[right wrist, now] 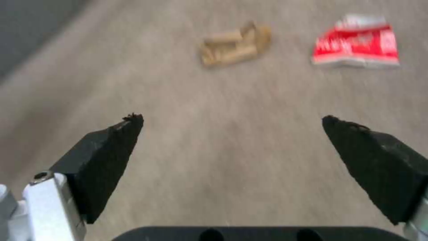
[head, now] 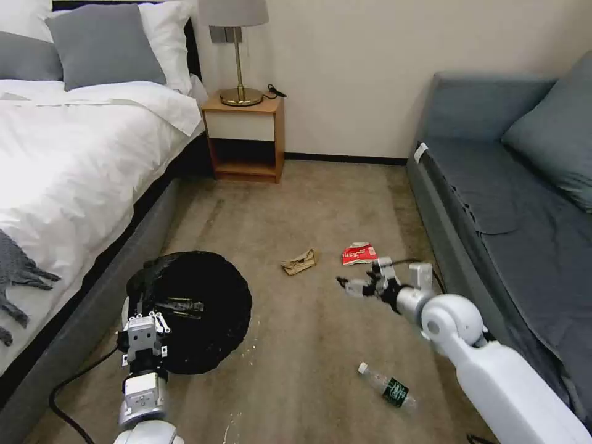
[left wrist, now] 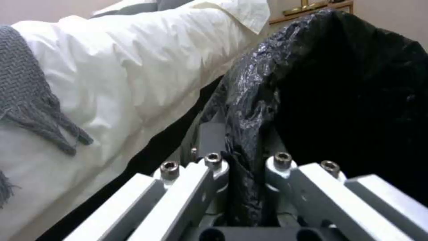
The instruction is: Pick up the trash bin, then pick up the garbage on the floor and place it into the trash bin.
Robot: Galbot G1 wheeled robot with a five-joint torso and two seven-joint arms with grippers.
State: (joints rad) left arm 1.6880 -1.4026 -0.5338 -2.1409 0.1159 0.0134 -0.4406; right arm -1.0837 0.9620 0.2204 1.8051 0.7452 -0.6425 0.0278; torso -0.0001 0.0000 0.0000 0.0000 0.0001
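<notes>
The head view looks down over the floor [head: 320,345]. The left wrist view sits close against the trash bin [left wrist: 356,100]; the right wrist view faces the tan paper scrap [right wrist: 234,45], shared with the head view.

left gripper [left wrist: 243,187] fingers [left wrist: 209,180] pinch the trash bin [left wrist: 312,83] rim beside the white bed [left wrist: 133,73].

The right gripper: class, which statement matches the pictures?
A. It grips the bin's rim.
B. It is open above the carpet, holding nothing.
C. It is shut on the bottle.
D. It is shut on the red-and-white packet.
B: the right gripper is spread wide over bare carpet, with the red-and-white packet and the tan paper scrap lying ahead of it and the bottle on the floor apart from it.
</notes>
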